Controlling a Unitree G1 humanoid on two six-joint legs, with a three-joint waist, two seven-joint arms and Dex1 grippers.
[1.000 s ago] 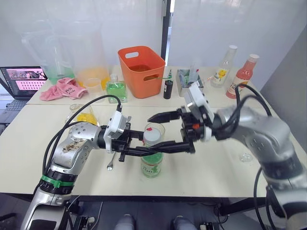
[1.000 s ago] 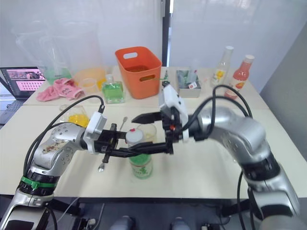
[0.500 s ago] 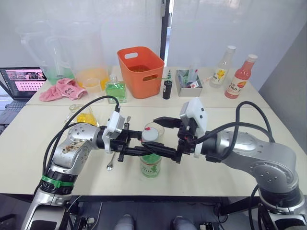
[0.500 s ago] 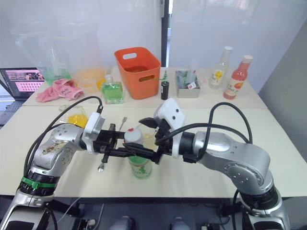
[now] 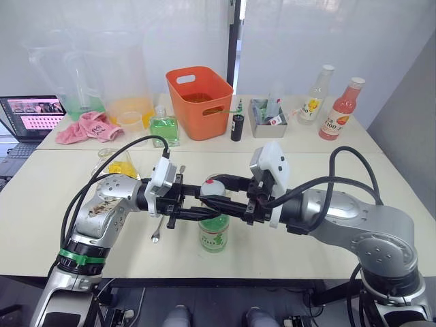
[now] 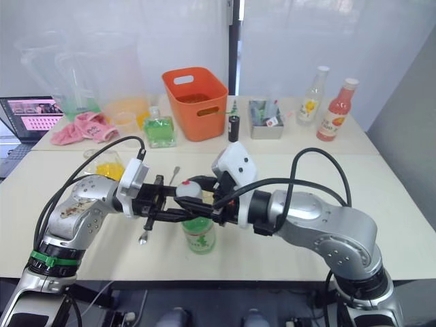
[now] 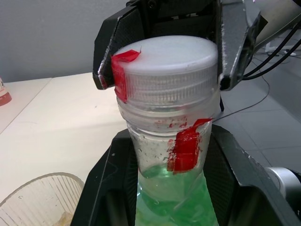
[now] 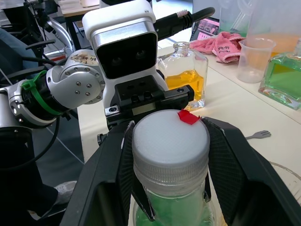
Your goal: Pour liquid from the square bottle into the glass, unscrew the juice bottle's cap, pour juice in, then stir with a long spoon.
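a: where's the juice bottle (image 5: 214, 228)?
b: upright mid-table (image 5: 306, 245), its clear plastic neck clamped by the left gripper (image 7: 160, 188).
a: the cap (image 8: 170, 141)?
b: ribbed, white; the right gripper (image 8: 167, 155) fingers pinch its sides. pale smooth tabletop.

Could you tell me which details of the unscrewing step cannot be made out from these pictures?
- The glass: in the head views the cap and both arms cover most of it, so its fill level is hidden.
- The long spoon: the left pincer covers the middle of its stem.
- The right pincer: its fingers flank the cap, but whether the pads actually press on it is unclear.
- The juice bottle: its lower body is cut off by the left wrist view's edge.
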